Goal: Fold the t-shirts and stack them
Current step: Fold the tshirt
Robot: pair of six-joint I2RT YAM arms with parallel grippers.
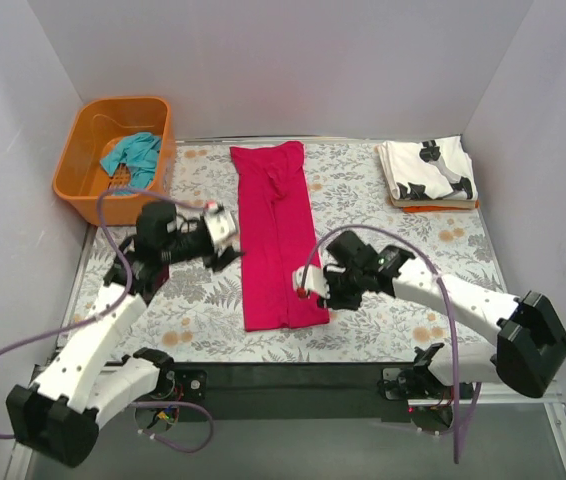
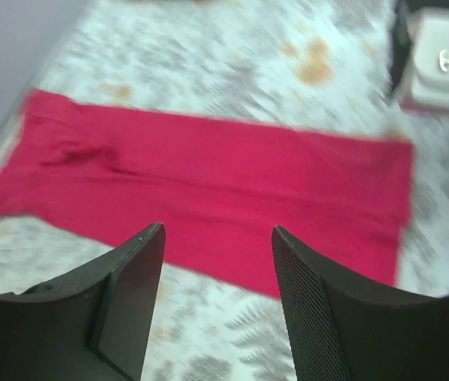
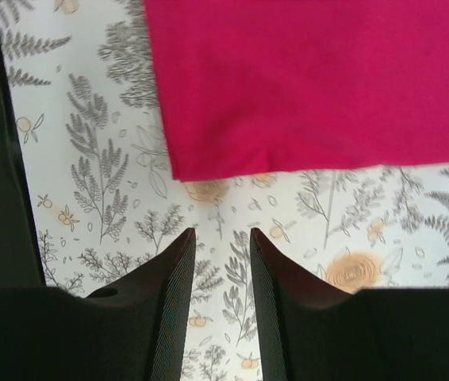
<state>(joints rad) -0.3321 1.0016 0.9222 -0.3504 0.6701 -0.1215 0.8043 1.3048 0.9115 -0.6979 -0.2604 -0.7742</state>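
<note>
Magenta-red trousers (image 1: pixel 275 240) lengthwise on floral table (image 1: pixel 463 240)

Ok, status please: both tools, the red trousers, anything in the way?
Left tool open, empty, beside left edge of magenta-red trousers. Right tool narrowly open, empty, just off their near right corner. Trousers flat, laid in long strip. Nothing blocking.

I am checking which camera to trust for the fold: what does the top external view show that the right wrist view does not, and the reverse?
Only top external: the orange basket holding the teal shirt, the folded white shirt at the far right, and the left arm. Only right wrist: the right jaws up close, slightly apart and empty, just short of the cloth's corner. Both: the magenta trousers on the floral table cover.
</note>
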